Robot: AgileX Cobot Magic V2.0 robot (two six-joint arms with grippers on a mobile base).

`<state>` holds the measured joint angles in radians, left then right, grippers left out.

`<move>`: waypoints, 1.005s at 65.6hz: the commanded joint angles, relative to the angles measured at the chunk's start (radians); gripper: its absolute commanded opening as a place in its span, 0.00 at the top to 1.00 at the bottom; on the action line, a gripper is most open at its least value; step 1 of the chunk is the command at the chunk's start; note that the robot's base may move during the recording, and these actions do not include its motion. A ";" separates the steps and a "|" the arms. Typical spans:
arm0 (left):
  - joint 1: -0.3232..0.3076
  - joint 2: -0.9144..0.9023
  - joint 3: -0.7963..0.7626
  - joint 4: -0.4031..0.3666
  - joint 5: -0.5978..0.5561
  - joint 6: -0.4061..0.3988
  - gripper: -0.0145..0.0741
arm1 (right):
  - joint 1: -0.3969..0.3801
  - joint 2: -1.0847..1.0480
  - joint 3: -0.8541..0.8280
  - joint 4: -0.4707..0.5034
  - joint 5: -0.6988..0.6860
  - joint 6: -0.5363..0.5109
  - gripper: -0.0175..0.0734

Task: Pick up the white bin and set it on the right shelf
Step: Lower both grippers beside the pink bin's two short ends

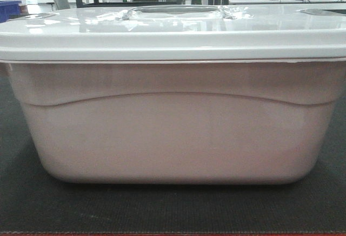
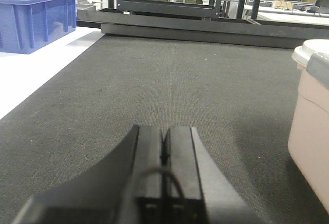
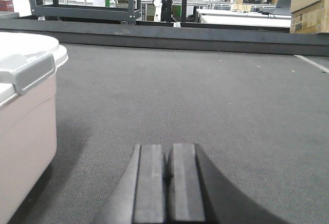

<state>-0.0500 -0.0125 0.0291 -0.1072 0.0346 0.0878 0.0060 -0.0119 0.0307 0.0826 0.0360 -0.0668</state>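
Observation:
The white bin fills the front view, a pinkish translucent tote with a curved side ridge and a glossy pale lid, standing on a dark mat. My left gripper is shut with nothing in it, low over the mat, with the bin's end at its right. My right gripper is also shut and holds nothing, with the bin and its grey latch at its left. Neither gripper touches the bin. The right shelf is out of view.
The dark mat stretches ahead of both grippers to a black raised rail. A blue crate stands on a white surface at the far left. Cardboard boxes and black rack frames stand beyond.

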 commanded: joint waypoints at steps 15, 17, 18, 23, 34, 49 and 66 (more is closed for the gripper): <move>0.001 -0.011 -0.002 0.001 -0.082 -0.009 0.97 | 0.002 -0.017 -0.003 -0.012 -0.091 -0.005 0.76; 0.001 -0.011 -0.002 0.001 -0.082 -0.009 0.97 | 0.002 -0.017 -0.003 -0.012 -0.091 -0.005 0.76; 0.001 -0.011 -0.002 0.001 -0.082 -0.009 0.97 | 0.002 -0.017 -0.003 -0.012 -0.091 -0.005 0.76; 0.001 -0.011 -0.002 0.001 -0.082 -0.009 0.97 | 0.002 -0.017 -0.003 -0.012 -0.091 -0.005 0.76; 0.001 -0.011 -0.002 0.001 -0.075 -0.009 0.97 | 0.002 -0.017 -0.003 -0.012 -0.091 -0.005 0.76; 0.001 -0.011 -0.002 -0.001 -0.074 -0.009 0.97 | 0.002 -0.017 -0.003 -0.012 -0.091 -0.005 0.76; 0.003 -0.011 -0.002 0.000 -0.067 -0.009 0.97 | 0.002 -0.017 -0.003 -0.011 -0.085 -0.005 0.76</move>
<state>-0.0500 -0.0125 0.0291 -0.1072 0.0423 0.0878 0.0060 -0.0119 0.0307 0.0826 0.0360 -0.0668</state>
